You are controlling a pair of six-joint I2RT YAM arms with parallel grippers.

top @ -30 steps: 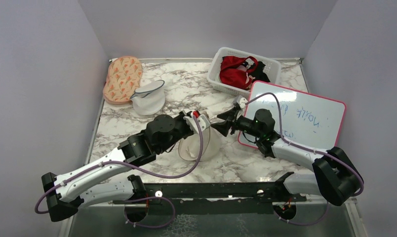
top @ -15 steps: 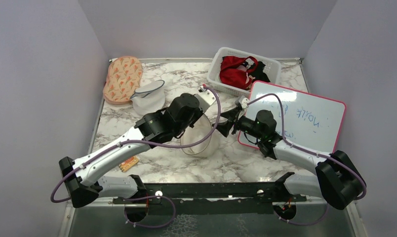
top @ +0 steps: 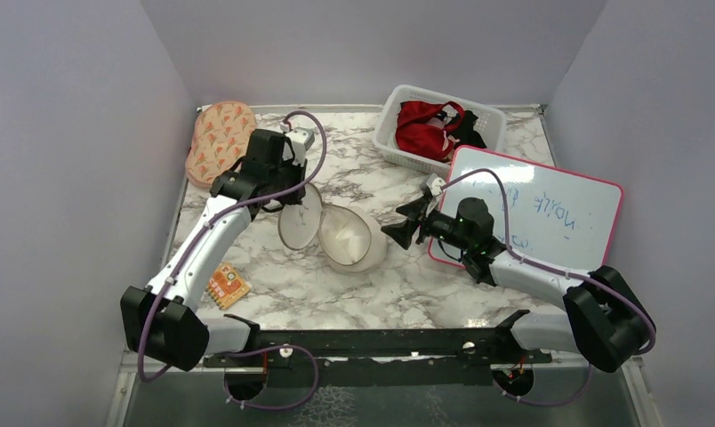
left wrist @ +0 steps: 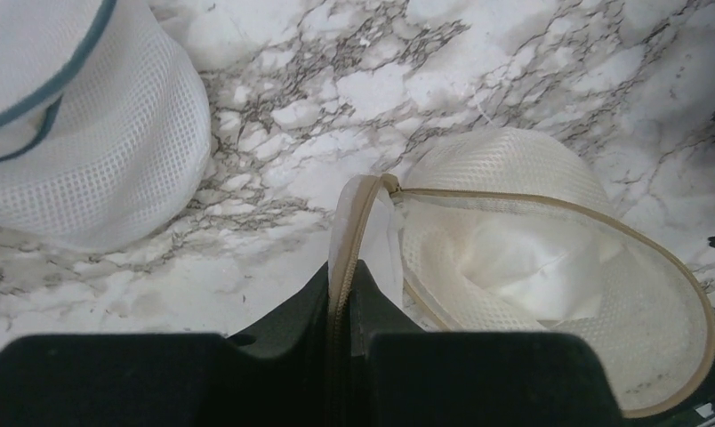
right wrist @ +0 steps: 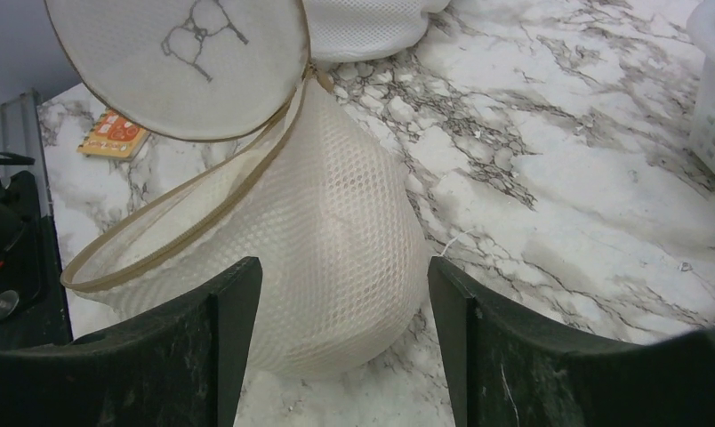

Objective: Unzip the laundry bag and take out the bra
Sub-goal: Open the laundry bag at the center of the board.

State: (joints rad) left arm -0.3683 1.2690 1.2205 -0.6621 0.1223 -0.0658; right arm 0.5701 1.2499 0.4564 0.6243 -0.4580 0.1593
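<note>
The cream laundry bag (top: pixel 377 253) lies unzipped mid-table, its flat lid (top: pixel 298 227) swung up to the left. My left gripper (top: pixel 289 194) is shut on the lid's zip edge (left wrist: pixel 340 267). Inside the mesh bowl lies the white bra (left wrist: pixel 534 267), seen from above as pale fabric (top: pixel 343 237). My right gripper (top: pixel 397 233) stands open just right of the bag. Its fingers (right wrist: pixel 234 302) flank the bowl's rounded mesh side (right wrist: pixel 336 222) without clamping it. The lid's dark line drawing (right wrist: pixel 198 31) faces the right wrist camera.
A white-and-grey round pouch (left wrist: pixel 87 133) sits beside the left gripper. An orange-patterned pouch (top: pixel 220 140) lies at the back left. A white basket (top: pixel 478 116) holds a red garment (top: pixel 425 129). A pink-framed whiteboard (top: pixel 541 209) lies at the right. A small orange card (top: pixel 228 285) is near the front.
My left arm swung back and to the left with the zip edge, and the lid folded open. My right gripper opened wider.
</note>
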